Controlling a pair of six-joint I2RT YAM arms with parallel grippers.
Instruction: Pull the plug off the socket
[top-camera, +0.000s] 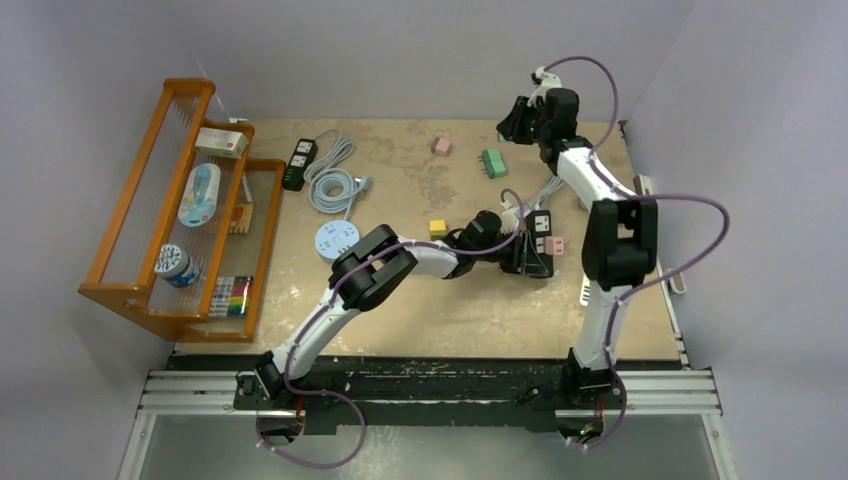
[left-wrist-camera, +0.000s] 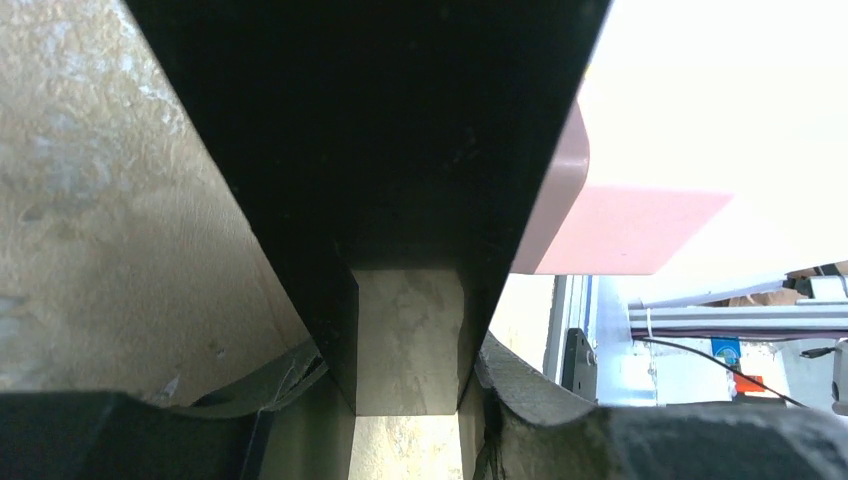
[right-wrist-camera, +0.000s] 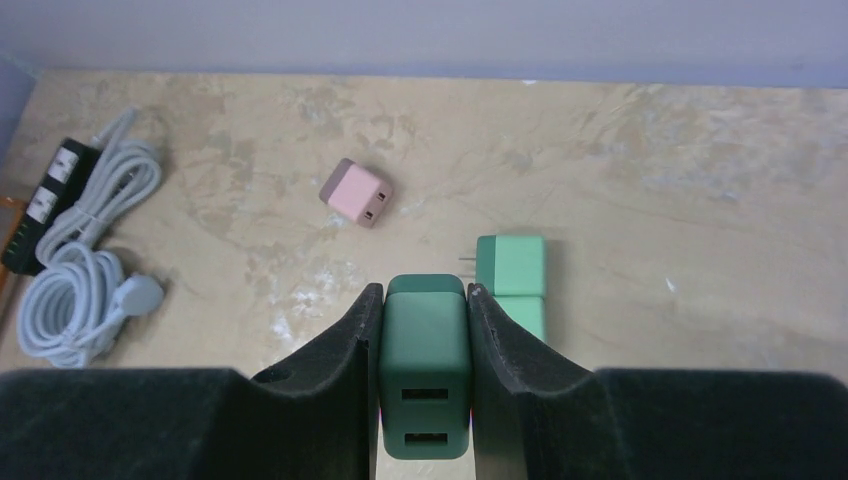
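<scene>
My left gripper (top-camera: 524, 257) is shut on the black socket block (top-camera: 540, 232) at mid-table. In the left wrist view the block's black body (left-wrist-camera: 380, 130) fills the frame between my fingers (left-wrist-camera: 530, 385). A pink plug (top-camera: 555, 246) sits in its right side and also shows in the left wrist view (left-wrist-camera: 620, 228). My right gripper (top-camera: 519, 120) is raised at the far edge of the table, shut on a dark green plug (right-wrist-camera: 424, 365) with two USB ports, held clear of the socket.
A light green plug (right-wrist-camera: 511, 272) and a loose pink plug (right-wrist-camera: 356, 192) lie on the far table. A black power strip (top-camera: 299, 163) with a coiled white cable (top-camera: 330, 180) lies at the back left. A wooden rack (top-camera: 190, 210) stands left. A yellow cube (top-camera: 437, 228) sits near my left wrist.
</scene>
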